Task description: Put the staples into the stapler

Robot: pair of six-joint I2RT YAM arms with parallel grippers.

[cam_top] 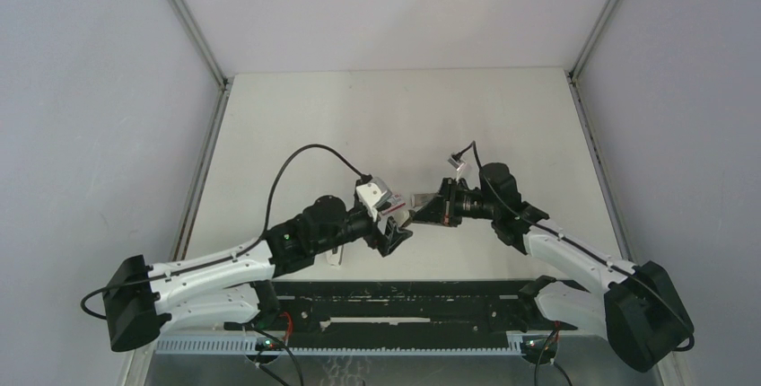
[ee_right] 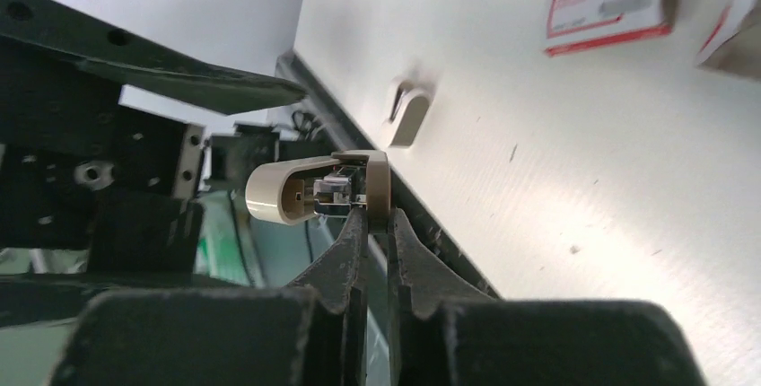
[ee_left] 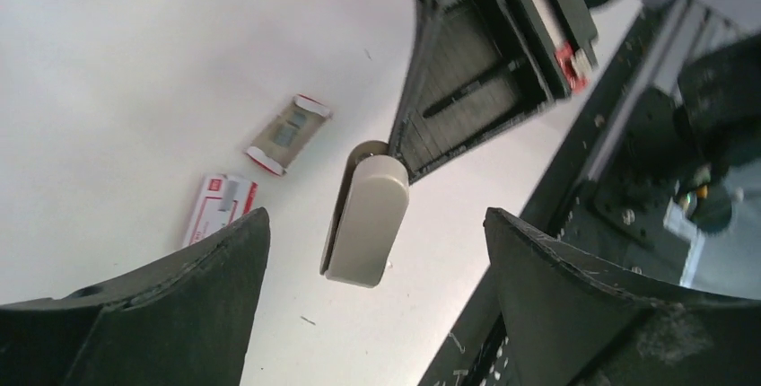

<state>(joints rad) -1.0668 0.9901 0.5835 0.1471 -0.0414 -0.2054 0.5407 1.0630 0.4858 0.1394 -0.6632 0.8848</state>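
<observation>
status: I'm holding the stapler (ee_right: pixel 283 190) mid-air, right pincer (ee_right: pixel 377 223) clenched on it | left pincer (cam_top: pixel 397 232) gaping, released | staples (ee_left: pixel 289 133) sitting on the tabletop (ee_left: pixel 135 63), so loading's not happening yet

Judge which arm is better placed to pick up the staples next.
Left, probably: the left gripper is open and empty, while the right gripper is shut on the stapler. The staples lie on the table below.

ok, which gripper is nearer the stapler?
Right. The right gripper is shut on one end of the stapler, holding it off the table. The left gripper is open, its fingers flanking the stapler with a gap on each side.
</observation>
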